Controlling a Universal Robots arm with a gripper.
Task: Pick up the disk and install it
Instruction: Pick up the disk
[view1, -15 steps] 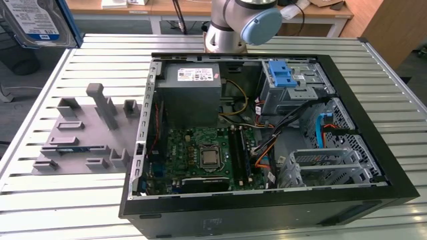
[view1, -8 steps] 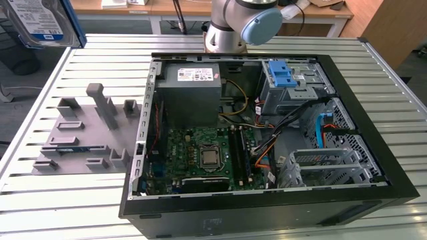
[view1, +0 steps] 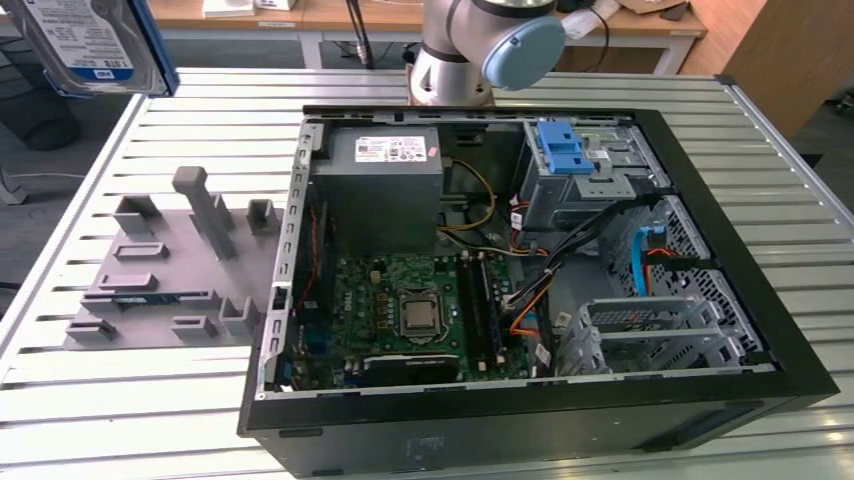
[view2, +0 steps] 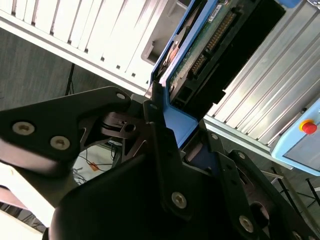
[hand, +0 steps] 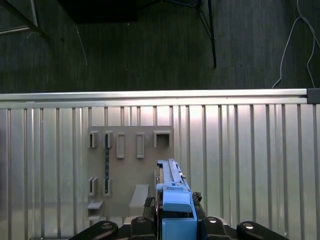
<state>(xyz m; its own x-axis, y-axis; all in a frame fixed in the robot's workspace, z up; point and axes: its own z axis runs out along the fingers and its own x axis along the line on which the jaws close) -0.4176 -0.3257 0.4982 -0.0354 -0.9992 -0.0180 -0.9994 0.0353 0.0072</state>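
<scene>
The disk (view1: 91, 42), a silver drive with a blue-and-white label in a blue rail frame, hangs high in the air at the exterior view's far upper left, above the table's corner. In the second wrist view my gripper (view2: 172, 125) is shut on the blue frame end of the disk (view2: 210, 45), whose green circuit board and connector show. In the first wrist view the disk (hand: 171, 192) appears edge-on between my dark fingers (hand: 148, 204), high over the grey fixture plate (hand: 127, 170).
An open black computer case (view1: 467, 420) lies on the slatted metal table (view1: 134, 400), with a grey power supply (view1: 380, 175), a drive bay with a blue latch (view1: 567, 150) and a metal drive cage (view1: 654, 330). The grey fixture plate (view1: 160, 270) sits beside it. The arm's base (view1: 474, 45) stands behind.
</scene>
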